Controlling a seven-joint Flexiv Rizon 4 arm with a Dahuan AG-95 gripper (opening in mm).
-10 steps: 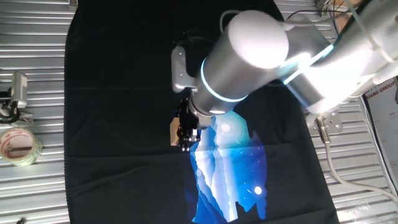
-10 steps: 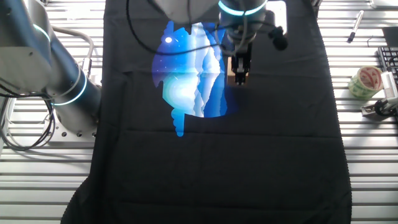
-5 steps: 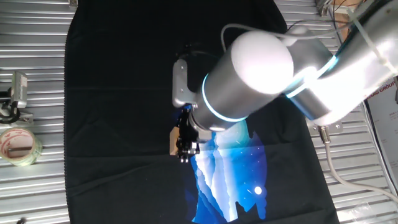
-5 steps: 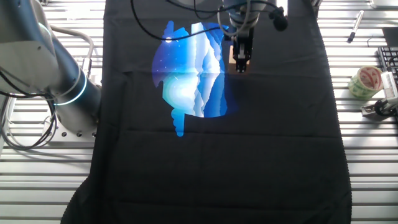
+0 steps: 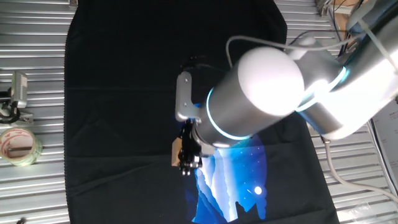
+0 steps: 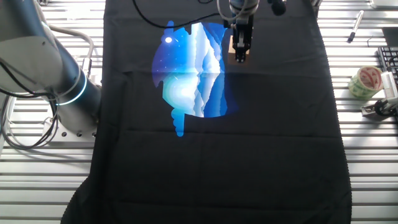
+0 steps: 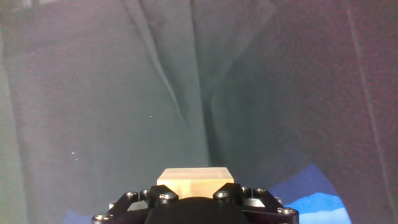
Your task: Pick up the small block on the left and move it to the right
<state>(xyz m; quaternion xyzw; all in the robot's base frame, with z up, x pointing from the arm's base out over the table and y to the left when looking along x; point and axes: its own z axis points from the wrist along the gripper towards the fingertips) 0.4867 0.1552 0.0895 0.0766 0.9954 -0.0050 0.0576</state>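
Gripping the small block [image 7: 194, 177] over the black cloth [image 6: 249, 137] mid-tabletop, the end effector [image 5: 185, 157] seems to pinch only its edge; a jolt could drop it early.

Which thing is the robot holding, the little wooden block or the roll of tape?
The small block. It sits clamped in the gripper above the black cloth, while the tape roll lies alone on the metal table, far from the gripper.
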